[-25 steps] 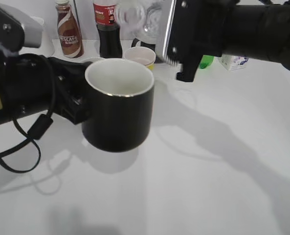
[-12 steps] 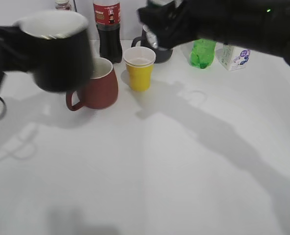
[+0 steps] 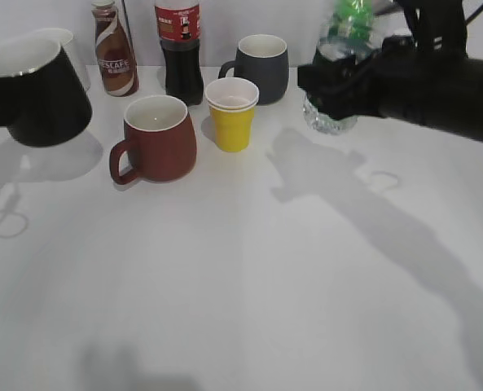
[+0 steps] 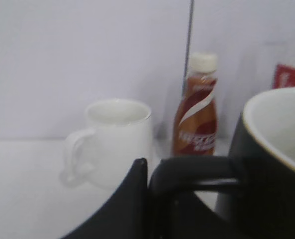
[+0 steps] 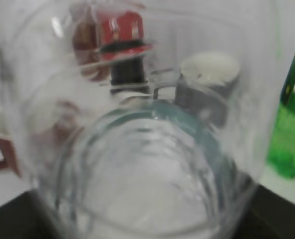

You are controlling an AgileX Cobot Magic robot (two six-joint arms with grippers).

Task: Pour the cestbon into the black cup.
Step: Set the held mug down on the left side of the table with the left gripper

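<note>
The black cup (image 3: 39,94) hangs slightly tilted above the table at the far left, white inside. My left gripper (image 4: 149,172) is shut on its black loop handle; the cup's rim and body fill the right of the left wrist view (image 4: 276,164). The left arm is out of the exterior view. My right gripper (image 3: 343,81) is shut on the cestbon (image 3: 327,118), a clear ribbed bottle held above the table at the back right. The bottle fills the right wrist view (image 5: 137,149) and hides the fingers. Cup and bottle are far apart.
A maroon mug (image 3: 155,138), a yellow paper cup (image 3: 231,118) and a dark grey mug (image 3: 261,65) stand at mid-back. A cola bottle (image 3: 178,49), a coffee bottle (image 3: 115,53) and a white mug (image 4: 115,139) stand along the wall. A green soda bottle (image 5: 291,129) is behind the right arm.
The left arm has carried the black cup from the middle to the far left. The right arm has swung the cestbon away to the right and lower.
</note>
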